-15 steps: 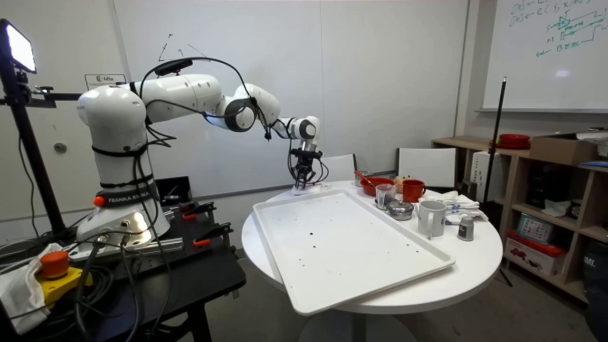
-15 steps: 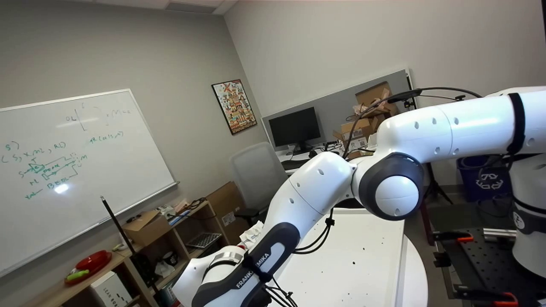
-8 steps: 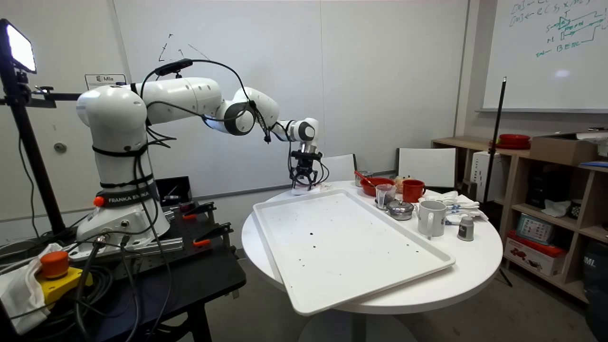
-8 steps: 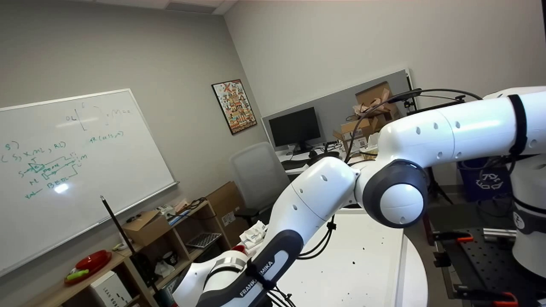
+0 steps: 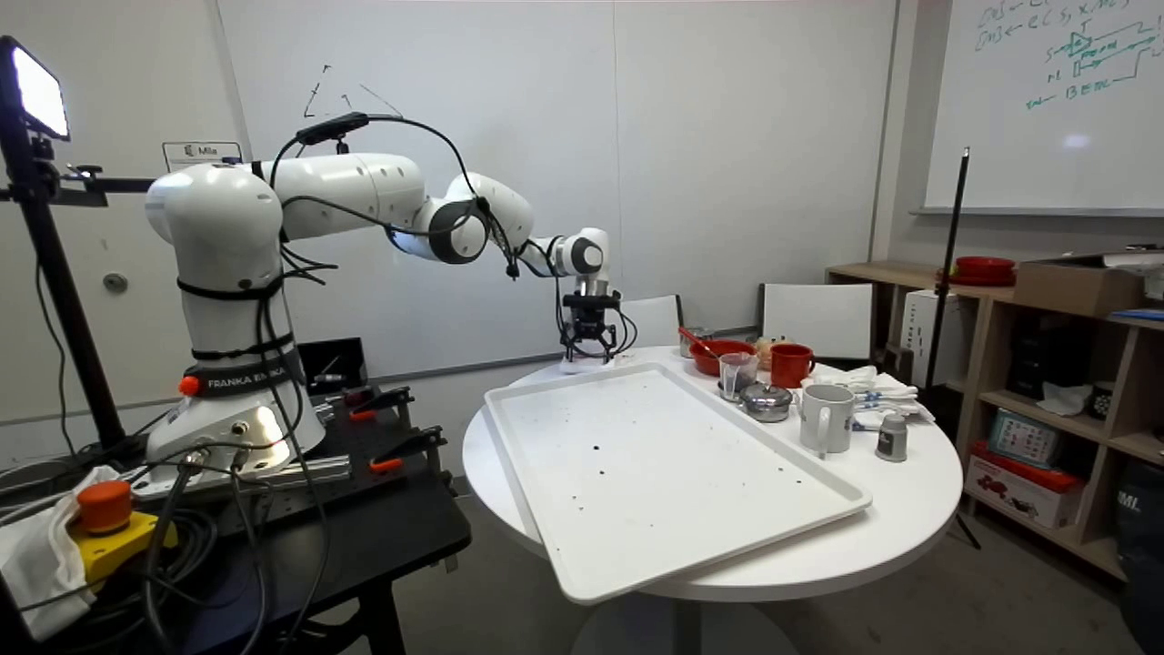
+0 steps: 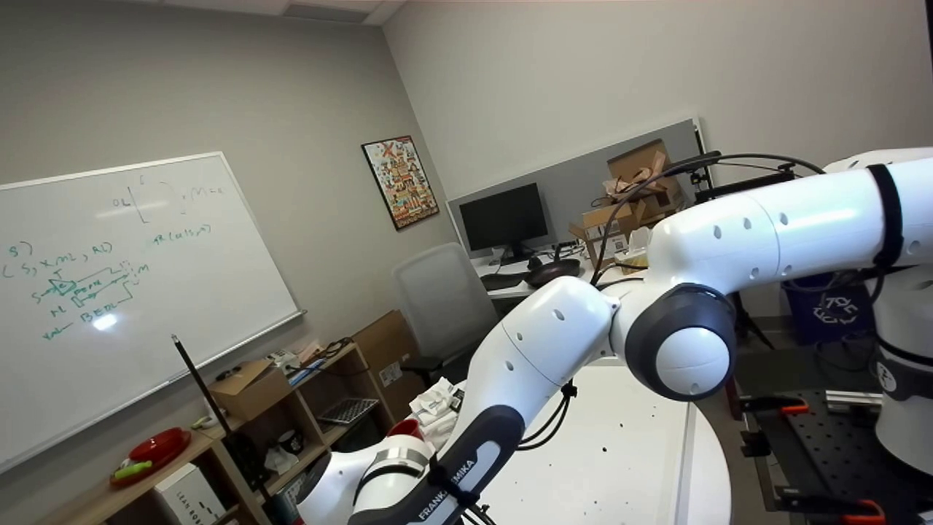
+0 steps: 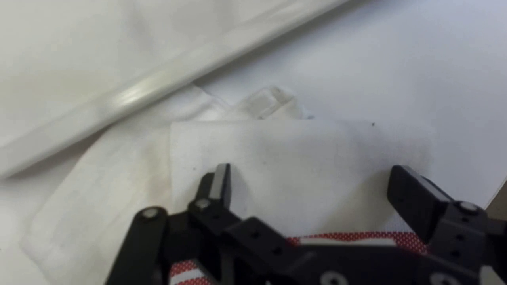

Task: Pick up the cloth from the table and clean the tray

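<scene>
A white cloth (image 7: 277, 146) with a red dotted, white-striped part lies folded on the white table (image 7: 427, 79), beside the tray's rim (image 7: 130, 95). A wrinkled white layer (image 7: 91, 213) spreads from its left side toward that rim. Over the cloth stands my gripper (image 7: 310, 168), its fingers wide apart and nothing gripped; whether the tips touch the fabric I cannot tell. In an exterior view, the gripper (image 5: 589, 357) is at the far end of the table, just above the cloth (image 5: 575, 367). The large white tray (image 5: 673, 455) carries scattered dark specks.
Along the tray's long side stand a red bowl (image 5: 717, 356), a red mug (image 5: 791, 366), a lidded metal pot (image 5: 766, 402), a grey mug (image 5: 827, 418) and a shaker (image 5: 892, 438). White folded fabric (image 5: 868, 387) lies behind them.
The fingers have spread from close together to wide apart. The arm has sunk slightly, its elbow lower than before. The tray and tableware have stayed in place.
</scene>
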